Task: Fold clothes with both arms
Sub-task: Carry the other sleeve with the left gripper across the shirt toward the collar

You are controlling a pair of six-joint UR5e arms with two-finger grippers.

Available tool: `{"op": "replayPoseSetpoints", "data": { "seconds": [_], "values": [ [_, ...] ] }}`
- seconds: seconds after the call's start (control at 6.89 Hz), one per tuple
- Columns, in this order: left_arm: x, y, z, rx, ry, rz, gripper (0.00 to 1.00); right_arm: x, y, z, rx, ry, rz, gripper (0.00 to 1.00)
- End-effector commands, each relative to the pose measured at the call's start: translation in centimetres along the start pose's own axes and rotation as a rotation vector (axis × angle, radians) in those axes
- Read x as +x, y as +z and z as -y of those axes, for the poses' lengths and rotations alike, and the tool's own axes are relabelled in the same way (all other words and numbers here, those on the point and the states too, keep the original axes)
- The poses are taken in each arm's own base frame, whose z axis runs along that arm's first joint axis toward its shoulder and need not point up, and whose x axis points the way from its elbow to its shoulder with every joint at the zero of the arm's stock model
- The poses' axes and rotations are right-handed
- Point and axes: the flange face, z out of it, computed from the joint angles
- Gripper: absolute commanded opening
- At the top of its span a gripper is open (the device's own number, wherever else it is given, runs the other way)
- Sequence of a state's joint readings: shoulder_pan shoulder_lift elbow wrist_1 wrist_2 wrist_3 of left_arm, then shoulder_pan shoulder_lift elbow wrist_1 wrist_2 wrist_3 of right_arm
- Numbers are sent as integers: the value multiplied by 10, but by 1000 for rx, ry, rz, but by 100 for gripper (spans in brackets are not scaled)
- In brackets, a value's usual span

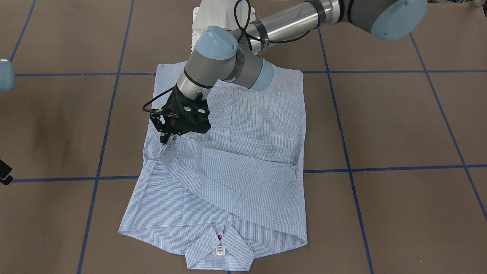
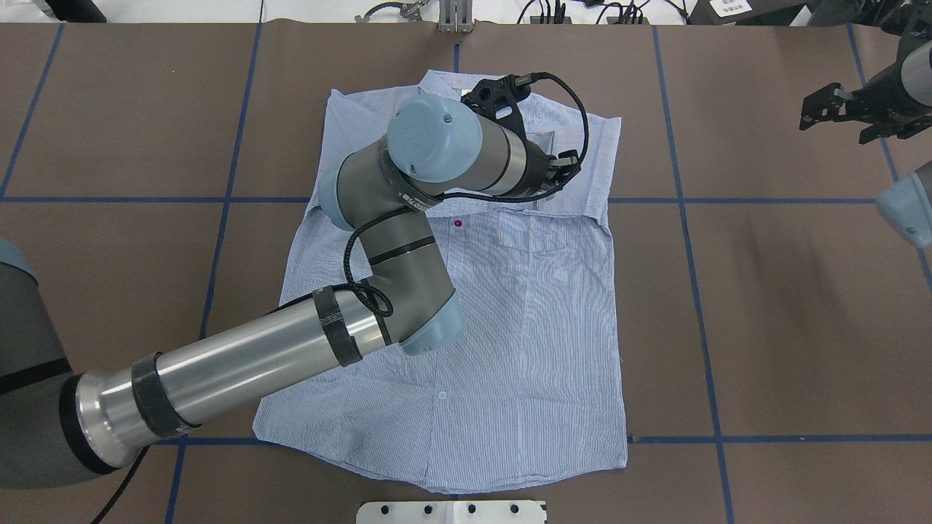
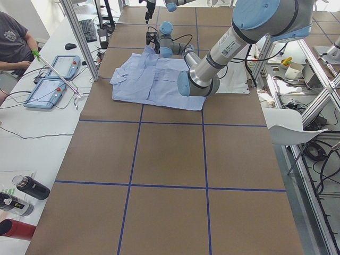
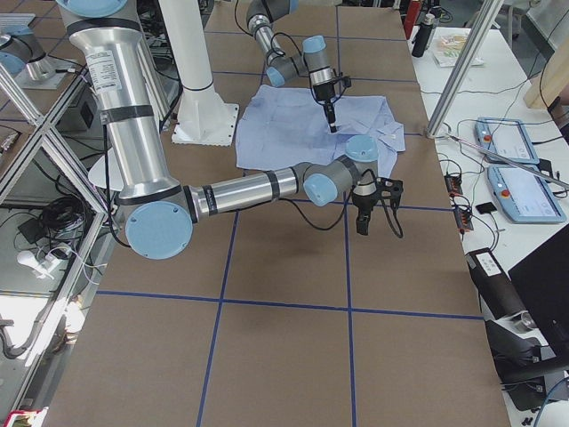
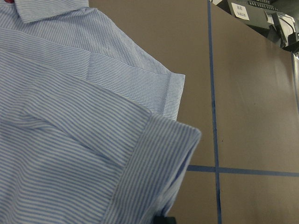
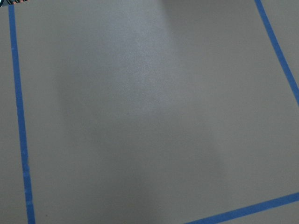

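Right, the shirt (image 1: 243, 125) is spread out buttons-up in the middle of the tabletop (image 1: 399, 125), collar (image 1: 218, 251) at the far edge from the robot and hem (image 2: 451, 484) on the robot's side. The left pincer (image 1: 165, 141) is the busy one: it has reached right across the chest, and its fingers look clamped on the cuff (image 1: 166, 152) of one sleeve (image 1: 228, 179), holding that corner well above the fabric. That sleeve runs in a long diagonal band from one shoulder over to the opposite side of the body, so I'd call this fold all but laid, with only the let-go to come. The left wrist view shows the other shoulder's folded edge lying flat just past the held cuff, at the shirt's edge, which suggests the other sleeve is tucked in too. The right pincer (image 2: 812, 113) hangs well apart over bare tabletop with nothing in it; whether its fingers are parted I can't tell. By my reckoning we're somewhere near halfway: sleeves in, but the body lies at full length, and the hem-to-collar fold is not yet done.
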State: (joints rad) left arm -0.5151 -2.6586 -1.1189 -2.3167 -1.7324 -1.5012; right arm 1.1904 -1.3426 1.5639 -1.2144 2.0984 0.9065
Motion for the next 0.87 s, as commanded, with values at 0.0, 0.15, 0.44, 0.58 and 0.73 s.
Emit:
{"op": "replayPoseSetpoints", "data": {
  "seconds": [0.0, 0.15, 0.44, 0.58, 0.73],
  "values": [
    [1, 8, -5, 19, 2, 12, 80, -1, -1, 0, 1, -1, 1, 100],
    [5, 7, -7, 18, 3, 6, 99, 0, 0, 0, 0, 0, 0, 100],
    [24, -17, -5, 17, 0, -37, 99, -3, -8, -5, 8, 6, 14, 100],
    [20, -38, -7, 15, -3, -4, 99, -13, -23, -23, 9, 19, 46, 100],
    [-6, -78, -14, 16, 5, 3, 98, -37, -29, -67, -38, 98, 89, 100]
  ]
}}
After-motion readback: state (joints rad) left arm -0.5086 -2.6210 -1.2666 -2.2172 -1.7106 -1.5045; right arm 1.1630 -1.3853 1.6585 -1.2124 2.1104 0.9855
